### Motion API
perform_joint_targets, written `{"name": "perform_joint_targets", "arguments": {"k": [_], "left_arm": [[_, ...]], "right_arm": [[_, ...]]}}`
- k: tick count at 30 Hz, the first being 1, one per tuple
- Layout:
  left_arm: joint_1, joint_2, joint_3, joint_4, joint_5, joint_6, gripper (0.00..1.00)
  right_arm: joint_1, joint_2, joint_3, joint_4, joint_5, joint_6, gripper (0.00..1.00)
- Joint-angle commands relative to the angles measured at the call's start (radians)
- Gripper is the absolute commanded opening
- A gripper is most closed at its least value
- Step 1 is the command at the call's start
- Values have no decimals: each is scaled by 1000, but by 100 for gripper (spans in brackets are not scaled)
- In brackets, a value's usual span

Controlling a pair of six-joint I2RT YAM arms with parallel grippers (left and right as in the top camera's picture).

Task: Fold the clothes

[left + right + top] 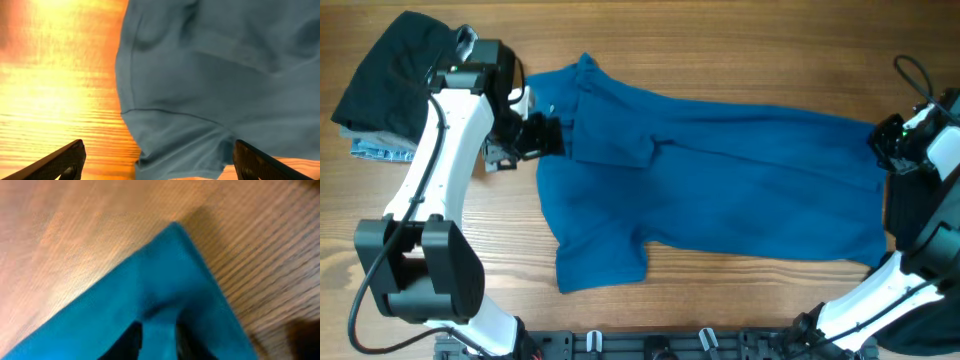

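Soft, even light from overhead throws faint shadows. The left wrist view flares the bench [50, 75] orange-yellow with glare. The right wrist view blurs the blue shirt [150, 305] close up.

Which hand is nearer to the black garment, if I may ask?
Left. The left hand is at the collar end of the blue shirt, close to the black garment; the right hand has just let go of its far hem corner.

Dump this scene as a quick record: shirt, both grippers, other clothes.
shirt: blue shirt spread lengthwise on the table, one long side and its sleeve folded in
left gripper: left gripper open, at the shirt's collar end
right gripper: right gripper partly open at the shirt's hem corner
other clothes: black garment lying on a pale-blue patterned piece, apart from the shirt, beside the left arm
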Motion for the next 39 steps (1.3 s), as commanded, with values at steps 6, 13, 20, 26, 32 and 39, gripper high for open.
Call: {"name": "perform_joint_targets", "arguments": {"k": [6, 13, 20, 26, 32, 39], "left_arm": [[6, 0, -278, 66, 133, -51, 82], [-8, 0, -521, 198, 206, -126, 70], [-80, 0, -602, 238, 258, -158, 46], [-76, 0, -595, 243, 262, -152, 4], [21, -18, -558, 237, 321, -148, 4], [29, -77, -472, 243, 402, -98, 4]], "right_arm": [[5, -510, 14, -326, -267, -94, 42], [4, -525, -34, -703, 13, -81, 45], [4, -524, -193, -647, 23, -71, 49], [-24, -519, -370, -528, 178, 79, 56], [-168, -468, -437, -479, 285, 139, 56], [-203, -364, -437, -460, 333, 156, 52]]}}
